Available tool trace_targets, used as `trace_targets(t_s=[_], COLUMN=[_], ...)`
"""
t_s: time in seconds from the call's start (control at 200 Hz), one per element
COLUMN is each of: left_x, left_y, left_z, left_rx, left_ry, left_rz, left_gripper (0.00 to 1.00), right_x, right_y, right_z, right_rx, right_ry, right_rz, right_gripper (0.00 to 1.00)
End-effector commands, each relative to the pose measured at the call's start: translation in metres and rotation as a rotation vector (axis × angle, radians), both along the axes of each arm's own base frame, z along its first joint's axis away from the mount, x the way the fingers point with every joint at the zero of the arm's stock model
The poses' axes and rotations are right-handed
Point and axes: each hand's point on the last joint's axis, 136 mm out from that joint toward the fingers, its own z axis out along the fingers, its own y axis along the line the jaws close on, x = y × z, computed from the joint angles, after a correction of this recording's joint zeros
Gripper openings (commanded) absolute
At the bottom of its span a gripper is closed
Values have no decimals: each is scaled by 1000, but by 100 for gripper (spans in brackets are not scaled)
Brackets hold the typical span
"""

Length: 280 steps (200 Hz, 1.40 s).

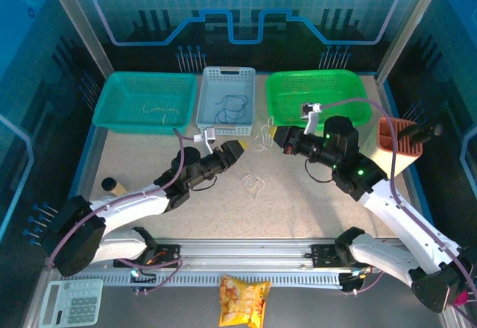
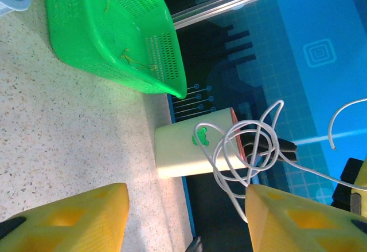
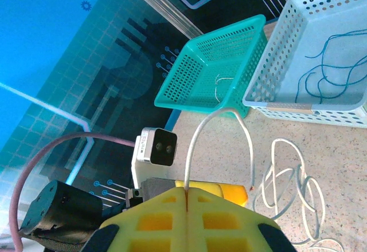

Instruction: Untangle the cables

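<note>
While the right gripper (image 3: 186, 192) has its two yellow fingers pressed flat together, a thin white cable (image 3: 226, 110) rises out of the seam between them, arches over and drops toward a clump of white loops (image 3: 289, 189) hanging above the speckled table (image 1: 298, 209). That clump hangs just in front of the light blue basket (image 1: 223, 129), off its right front corner, between the two arms.

Opposite it, the left gripper (image 2: 186, 197) stands part open and holds nothing. Coils of the same pale cable hang in the air beside one of its fingers; whether they touch the finger is hard to tell from this angle.

A second white loop (image 1: 253, 186) lies by itself on the table, farther in front of the light blue basket and nearer the arm bases.

Dark blue wires (image 1: 235, 106) already lie inside the light blue basket. To its left stands a teal basket (image 1: 134, 127) with a thin pale wire (image 1: 156, 109) in it. To its right stands a green basket (image 1: 298, 119) holding a few yellow wires (image 2: 137, 63).

Judging by this layout, much of the work looks done: the blue and yellow strands are separated and binned. What is left is the white clump, which looks coiled on itself, and the loose white loop on the table.
</note>
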Motion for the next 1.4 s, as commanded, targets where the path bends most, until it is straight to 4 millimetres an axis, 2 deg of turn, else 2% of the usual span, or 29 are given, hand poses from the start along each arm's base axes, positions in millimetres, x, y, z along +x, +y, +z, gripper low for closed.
trace_targets(t_s=[0.0,0.205,0.53,0.605,0.695,0.83,0.92,1.12,1.216,1.306,1.321,1.396], left_x=[0,1,10,12,14,10,5,-11,-18,-24,-25,-29], left_y=[-1,-8,-21,-23,-24,-18,-10,15,30,42,44,50], left_z=[12,21,20,18,13,5,-2,-11,-16,-14,-14,-9], left_rx=[-7,-21,-29,-28,-27,-7,27,122,174,208,213,225], left_ry=[-37,-55,-56,-57,-52,-48,-43,-53,-56,-73,-76,-98], left_rz=[4,-14,-28,-26,-23,-15,2,39,61,87,91,99], left_gripper=[56,56,56,50,38,11,0,0,0,0,0,0], right_x=[-4,-4,-11,-12,-12,-2,9,33,41,44,45,45], right_y=[7,13,32,35,33,5,-22,-88,-109,-119,-119,-114], right_z=[12,12,11,11,13,17,21,22,18,20,10,7], right_rx=[28,36,51,54,47,12,22,19,28,51,49,66], right_ry=[-31,-27,-19,-17,-30,-60,-71,-84,-74,-77,-54,-51], right_rz=[25,38,88,100,91,1,-65,-262,-333,-358,-359,-328], right_gripper=[0,0,0,0,0,0,0,0,0,0,0,0])
